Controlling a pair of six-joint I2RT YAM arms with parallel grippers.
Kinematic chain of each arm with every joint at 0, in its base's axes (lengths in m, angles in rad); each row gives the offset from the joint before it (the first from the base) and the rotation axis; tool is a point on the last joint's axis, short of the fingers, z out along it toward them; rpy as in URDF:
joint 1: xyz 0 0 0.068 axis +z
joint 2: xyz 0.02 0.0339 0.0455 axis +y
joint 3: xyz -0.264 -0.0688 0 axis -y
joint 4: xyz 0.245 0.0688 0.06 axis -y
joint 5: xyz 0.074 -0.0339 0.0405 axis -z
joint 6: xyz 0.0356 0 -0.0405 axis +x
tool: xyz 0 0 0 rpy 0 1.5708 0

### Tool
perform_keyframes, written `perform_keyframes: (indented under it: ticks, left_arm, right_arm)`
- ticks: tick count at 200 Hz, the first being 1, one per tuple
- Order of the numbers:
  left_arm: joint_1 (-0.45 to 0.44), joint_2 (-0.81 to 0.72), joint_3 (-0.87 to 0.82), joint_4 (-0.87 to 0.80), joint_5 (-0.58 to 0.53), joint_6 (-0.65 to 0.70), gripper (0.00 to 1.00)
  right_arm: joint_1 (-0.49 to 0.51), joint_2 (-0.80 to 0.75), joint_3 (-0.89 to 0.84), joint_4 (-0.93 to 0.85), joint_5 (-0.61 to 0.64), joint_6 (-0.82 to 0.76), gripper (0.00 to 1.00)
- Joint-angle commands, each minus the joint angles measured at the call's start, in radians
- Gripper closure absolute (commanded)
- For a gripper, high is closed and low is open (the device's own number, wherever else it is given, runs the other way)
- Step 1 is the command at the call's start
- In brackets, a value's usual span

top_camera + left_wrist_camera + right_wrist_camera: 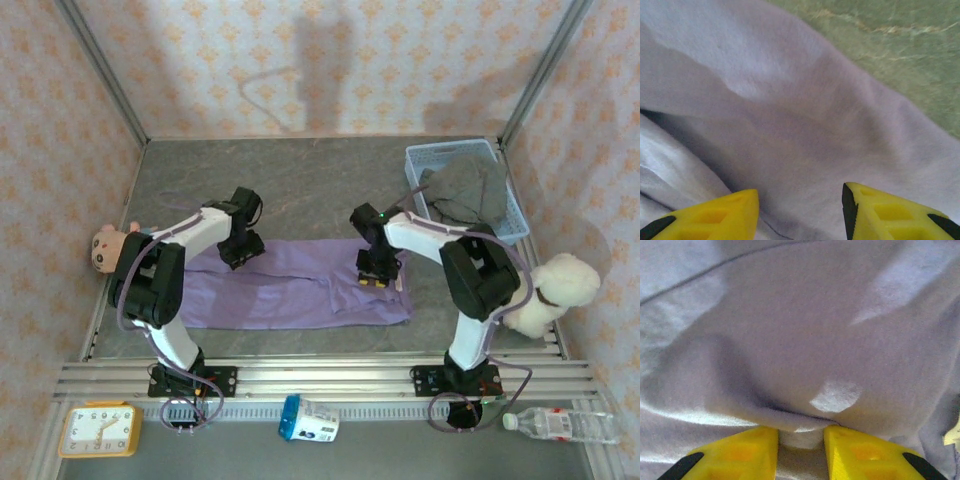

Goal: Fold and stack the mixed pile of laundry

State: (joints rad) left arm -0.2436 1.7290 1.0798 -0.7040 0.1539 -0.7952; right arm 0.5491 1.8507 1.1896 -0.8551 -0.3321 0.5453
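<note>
The lilac-purple shirt [300, 290] lies flat across the middle of the table, folded into a long band. My left gripper [240, 250] hovers over its far left edge; the left wrist view has the yellow fingers of this gripper [800, 200] open with shirt cloth [790, 100] spread beneath. My right gripper [375, 278] rests on the shirt's far right part. In the right wrist view the gripper [801, 432] stands a little open, a raised ridge of shirt [800, 315] lying across and between its fingertips. The grey-brown trousers [465, 190] sit bunched in the blue basket [450, 152].
The basket stands at the back right corner. A plush toy [105, 248] lies at the left wall and a white plush [555, 290] at the right. Below the rail lie a yellow clock [98, 428], a blue-and-white cup [310, 420] and a water bottle [560, 425].
</note>
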Motion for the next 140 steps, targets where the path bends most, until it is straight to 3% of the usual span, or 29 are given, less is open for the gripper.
perform_keyframes:
  ticks: [1, 33, 68, 89, 117, 131, 140]
  left_arm:
    - [-0.014, 0.008, -0.026, 0.023, 0.01, -0.022, 0.52]
    - [-0.052, 0.025, -0.014, 0.047, 0.038, -0.054, 0.53]
    - [-0.11, 0.029, 0.054, 0.042, 0.096, -0.075, 0.57]
    - [-0.126, -0.015, 0.095, 0.021, 0.098, -0.069, 0.6]
    - [-0.123, -0.065, 0.169, -0.064, 0.032, 0.004, 0.66]
    - [-0.116, -0.066, 0.208, -0.105, -0.012, 0.062, 0.76]
    - [-0.106, -0.061, 0.223, -0.119, -0.022, 0.095, 0.87]
  right_arm:
    - [-0.065, 0.11, 0.072, 0.063, 0.128, 0.0, 0.69]
    - [-0.142, 0.299, 0.325, 0.087, 0.137, 0.004, 0.69]
    - [-0.189, 0.572, 0.847, -0.073, 0.151, -0.077, 0.68]
    - [-0.214, 0.652, 1.092, -0.148, 0.146, -0.09, 0.67]
    - [-0.217, 0.586, 1.117, -0.123, 0.128, -0.094, 0.65]
    - [-0.214, 0.517, 1.031, -0.077, 0.086, -0.073, 0.65]
    - [-0.204, 0.47, 0.962, -0.048, 0.071, -0.053, 0.65]
